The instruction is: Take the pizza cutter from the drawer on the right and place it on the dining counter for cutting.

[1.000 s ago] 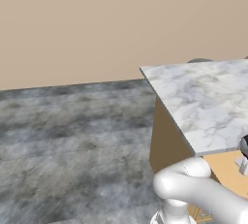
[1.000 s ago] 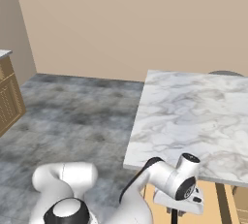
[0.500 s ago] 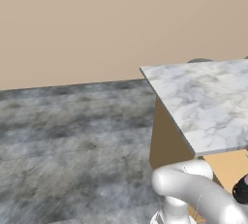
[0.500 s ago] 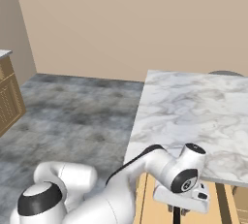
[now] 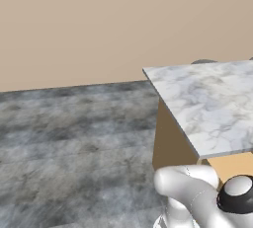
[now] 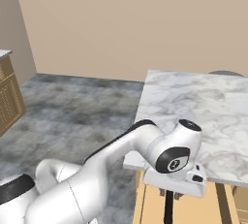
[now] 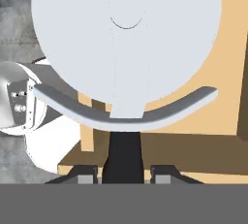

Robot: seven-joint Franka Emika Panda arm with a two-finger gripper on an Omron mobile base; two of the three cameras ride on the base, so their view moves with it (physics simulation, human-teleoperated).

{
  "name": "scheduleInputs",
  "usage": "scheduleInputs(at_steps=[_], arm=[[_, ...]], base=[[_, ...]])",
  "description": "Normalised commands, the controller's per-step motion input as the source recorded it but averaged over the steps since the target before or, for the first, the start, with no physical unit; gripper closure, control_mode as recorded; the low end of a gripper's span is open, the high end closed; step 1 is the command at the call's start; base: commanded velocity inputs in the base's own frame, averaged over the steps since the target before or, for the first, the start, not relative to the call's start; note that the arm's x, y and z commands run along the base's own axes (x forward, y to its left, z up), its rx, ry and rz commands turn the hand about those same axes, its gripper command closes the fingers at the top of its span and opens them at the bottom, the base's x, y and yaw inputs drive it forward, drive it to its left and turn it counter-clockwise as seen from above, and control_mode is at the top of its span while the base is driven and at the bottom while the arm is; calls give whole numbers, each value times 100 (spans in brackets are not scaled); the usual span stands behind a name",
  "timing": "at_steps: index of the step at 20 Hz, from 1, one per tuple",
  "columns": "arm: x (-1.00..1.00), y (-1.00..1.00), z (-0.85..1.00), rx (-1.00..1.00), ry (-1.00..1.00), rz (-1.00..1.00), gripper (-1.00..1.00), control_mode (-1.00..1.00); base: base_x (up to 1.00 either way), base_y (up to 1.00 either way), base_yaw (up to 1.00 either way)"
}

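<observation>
At the left of the scene lies grey mottled floor, with a plain beige wall at the far side. To the right stands the dining desk (image 5: 212,106), a white marble slab with grey veins on light-wood cabinets; its top looks bare where it shows.

Below the near edge of that slab, in the right base view, the claw (image 6: 168,200) hangs down over the open drawer (image 6: 198,213) of honey-coloured wood. A black bar runs down from between its fingers. In the hand view the pizza cutter (image 7: 127,48) sits right in front of the camera: the claw (image 7: 125,169) is closed on the black handle, the curved guard and the big silvery wheel stand out beyond the fingertips, and the drawer's wood (image 7: 227,72) lies behind.

The cutter looks light and rigid, so it should carry easily. The handle is the sensible place to hold it; the smooth metal wheel would probably slip and may spin. Because the grip is at one end, the wheel could swing if the arm moves sharply.
</observation>
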Motion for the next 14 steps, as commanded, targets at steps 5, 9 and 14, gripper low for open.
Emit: scheduleInputs(at_steps=[5, 9, 14], arm=[[-13, 68, 89, -1, -7, -3, 100, -100], [0, 85, 89, -2, -5, -5, 100, -100], [0, 93, 78, -3, -2, -5, 100, -100]], base=[[0, 0, 0], [0, 0, 0], [0, 0, 0]])
